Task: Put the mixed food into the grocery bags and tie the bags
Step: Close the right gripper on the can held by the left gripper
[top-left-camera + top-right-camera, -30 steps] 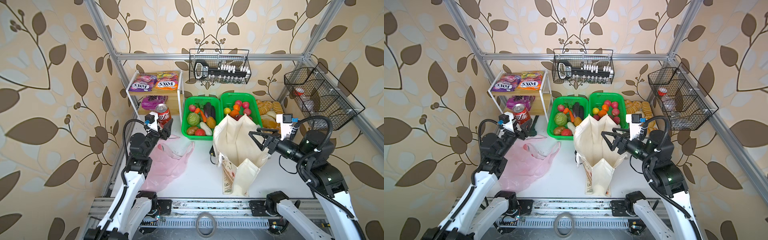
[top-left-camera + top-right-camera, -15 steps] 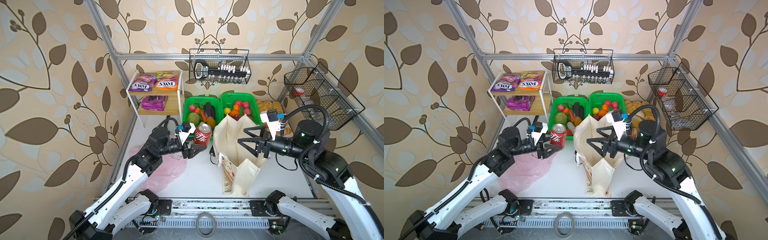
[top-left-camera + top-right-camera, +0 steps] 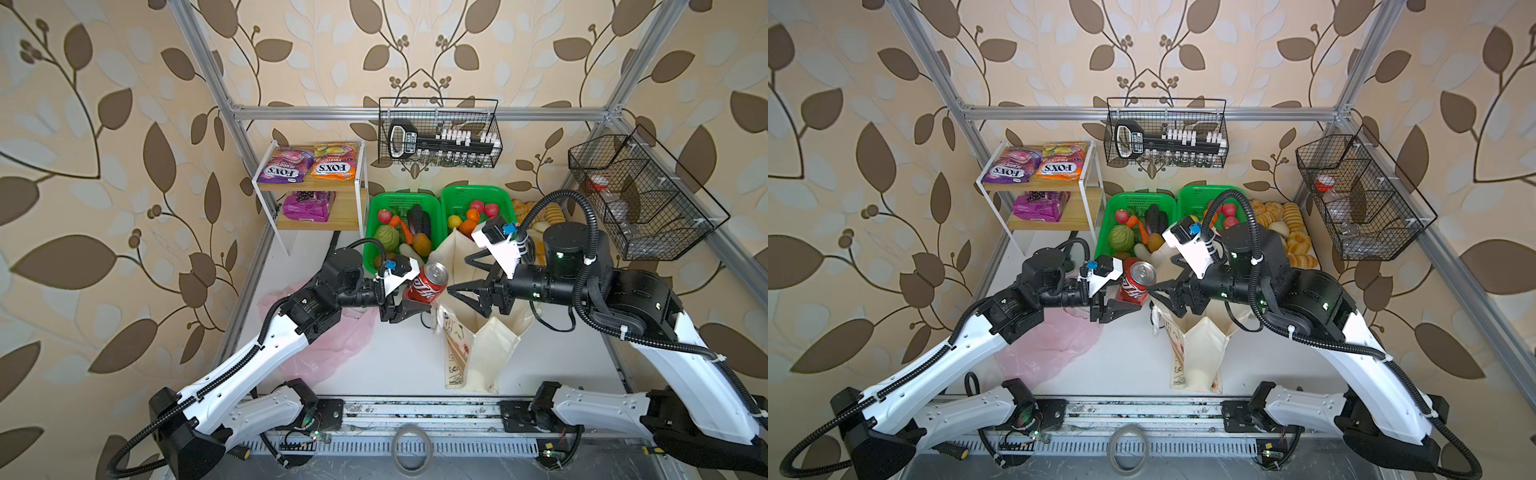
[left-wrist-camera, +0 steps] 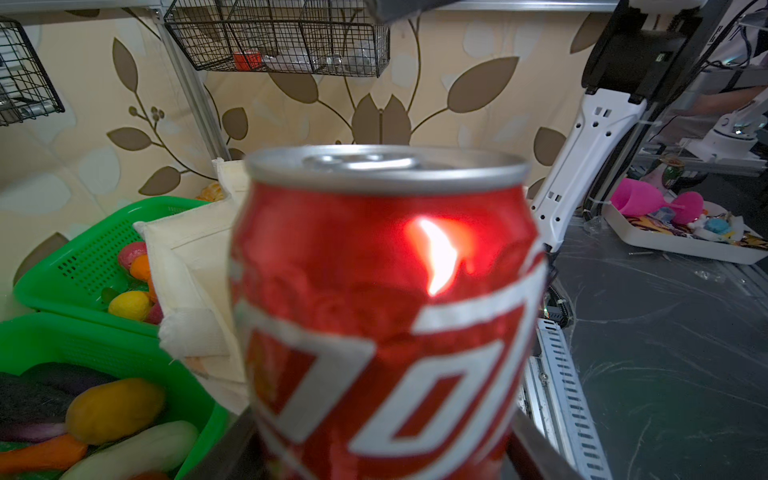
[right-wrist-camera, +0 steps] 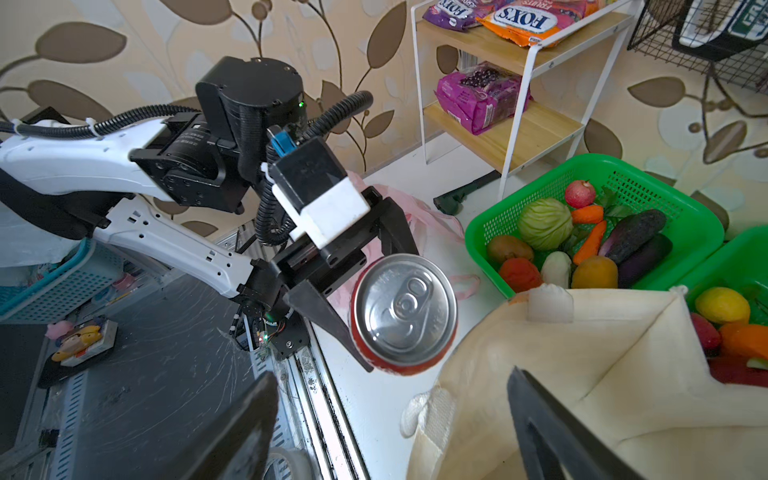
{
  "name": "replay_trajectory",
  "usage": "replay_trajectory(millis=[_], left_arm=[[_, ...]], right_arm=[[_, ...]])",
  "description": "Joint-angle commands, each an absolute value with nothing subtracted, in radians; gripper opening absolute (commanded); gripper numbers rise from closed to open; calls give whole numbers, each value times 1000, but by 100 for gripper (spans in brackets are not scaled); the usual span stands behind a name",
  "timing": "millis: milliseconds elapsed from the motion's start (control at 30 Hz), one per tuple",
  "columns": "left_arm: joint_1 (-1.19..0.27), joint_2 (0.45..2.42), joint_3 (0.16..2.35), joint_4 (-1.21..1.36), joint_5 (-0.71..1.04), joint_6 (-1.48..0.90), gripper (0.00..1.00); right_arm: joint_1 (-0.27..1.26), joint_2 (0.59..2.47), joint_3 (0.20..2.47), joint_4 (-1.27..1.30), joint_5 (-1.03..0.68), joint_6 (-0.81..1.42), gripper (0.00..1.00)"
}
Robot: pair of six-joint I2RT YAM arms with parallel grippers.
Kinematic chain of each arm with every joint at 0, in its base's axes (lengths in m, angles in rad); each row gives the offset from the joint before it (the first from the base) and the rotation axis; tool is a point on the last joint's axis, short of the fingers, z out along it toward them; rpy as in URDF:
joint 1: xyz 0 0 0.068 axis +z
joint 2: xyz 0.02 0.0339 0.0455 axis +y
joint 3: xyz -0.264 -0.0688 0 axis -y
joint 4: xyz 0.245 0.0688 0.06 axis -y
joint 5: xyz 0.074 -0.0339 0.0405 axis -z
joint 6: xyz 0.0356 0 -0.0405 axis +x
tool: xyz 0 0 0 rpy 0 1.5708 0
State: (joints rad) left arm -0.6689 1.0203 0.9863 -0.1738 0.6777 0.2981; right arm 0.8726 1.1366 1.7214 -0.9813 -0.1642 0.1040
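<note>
Both arms reach in high from the front rail and meet mid-desk [image 3: 395,361], the left one over the crumpled thin pink plastic bag [image 3: 332,340], the right one over the upright cream canvas tote [image 3: 478,345] with its mouth gaping. Left fingers [image 3: 409,309] clamp the glossy red soda can [image 3: 428,282] by its sides in the air, tilted, apparently just beside the tote's rim (hard to say from above); right fingers [image 3: 471,297] are spread wide and empty above the tote. The right wrist view shows the pull tab [image 5: 409,293] and both left fingers flanking the can; behind are green mesh baskets [image 3: 401,197] of produce, then the wooden shelf [image 3: 347,214].
</note>
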Motion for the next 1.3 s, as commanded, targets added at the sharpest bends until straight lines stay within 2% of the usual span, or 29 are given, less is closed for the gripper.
replay_trajectory(millis=[0,333,467,667,733,900,1067,1267], left_arm=[[-676,974,1053,-125,684,372,27],[-676,964,1072,-180,695,419,26],[-676,956,1074,-179,711,419,26],[-676,962,1084,-179,733,414,26],[-676,963,1085,-184,733,416,27],[-676,963,1085,-196,714,423,27],[-677,971,1091,-220,712,438,27],[-676,980,1097,-230,718,441,28]], right_arm=[[905,1165,1769,-1040,-148,63,87],[994,1269,1829,-1077,-37,41,90],[991,1295,1822,-1086,73,46,93],[971,1356,1812,-1094,-31,40,94],[948,1381,1820,-1094,-87,61,92],[910,1407,1816,-1090,-209,74,74],[910,1392,1792,-1055,-234,82,65],[909,1387,1782,-1036,-215,94,70]])
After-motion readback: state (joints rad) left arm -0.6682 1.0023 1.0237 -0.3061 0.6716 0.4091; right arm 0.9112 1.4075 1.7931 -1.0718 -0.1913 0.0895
